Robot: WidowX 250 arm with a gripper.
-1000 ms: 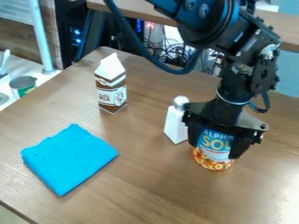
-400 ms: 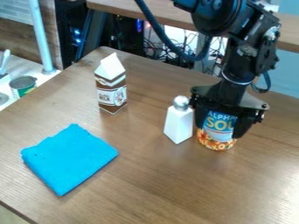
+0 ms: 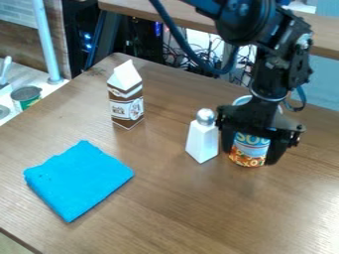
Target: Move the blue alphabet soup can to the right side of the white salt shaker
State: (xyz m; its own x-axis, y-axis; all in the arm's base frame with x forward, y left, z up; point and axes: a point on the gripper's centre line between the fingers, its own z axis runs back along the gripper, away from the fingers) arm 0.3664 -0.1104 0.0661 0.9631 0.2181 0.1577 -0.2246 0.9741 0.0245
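soup can [image 3: 250,150] | blue-and-orange label | upright, upper part partly hidden | right side of wooden table [image 3: 165,198]

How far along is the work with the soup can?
Reaching looks done: the tool is at the soup can, which appears upright beside the white shaker. In hand: unclear; how firmly the tool has the can, if at all, can't be told. Left, probably: parting them, since the tool surrounds it.
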